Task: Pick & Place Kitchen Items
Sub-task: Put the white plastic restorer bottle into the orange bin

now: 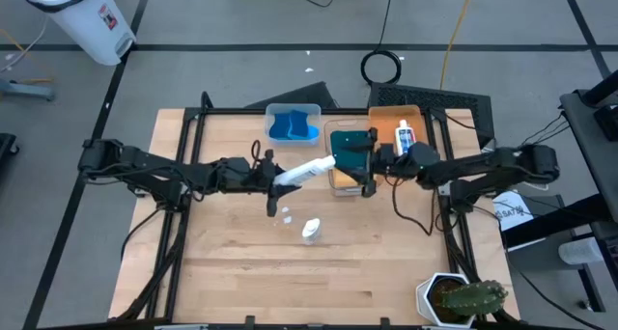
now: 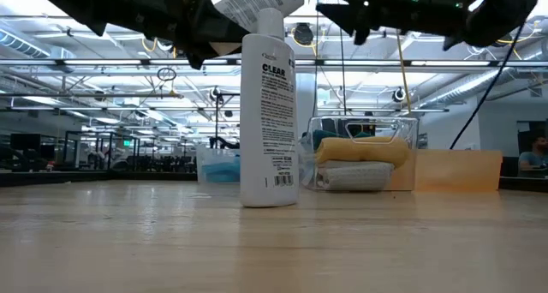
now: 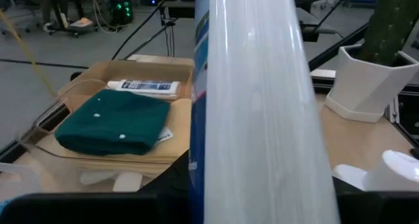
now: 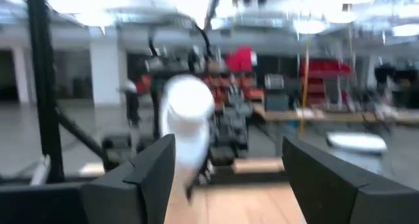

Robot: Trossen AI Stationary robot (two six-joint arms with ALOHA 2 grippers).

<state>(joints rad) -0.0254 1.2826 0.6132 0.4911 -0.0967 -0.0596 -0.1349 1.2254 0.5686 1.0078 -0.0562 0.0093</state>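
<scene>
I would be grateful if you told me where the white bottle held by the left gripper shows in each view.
High view: the held white bottle lies centre, slanted, its tip toward the clear bin.
Low view: at the top centre, above a standing white bottle.
Left wrist view: it fills the middle.
Right wrist view: left of centre, end-on.
Shared landmark: the dark green folded cloth.

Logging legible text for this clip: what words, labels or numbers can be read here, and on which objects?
"CLEAR": on the standing white bottle, low view.
Small print and barcode below it: too small to read.
Label on the bottle held in the left gripper: unreadable.
Label on the bottle in the orange tray: too blurred.
</scene>
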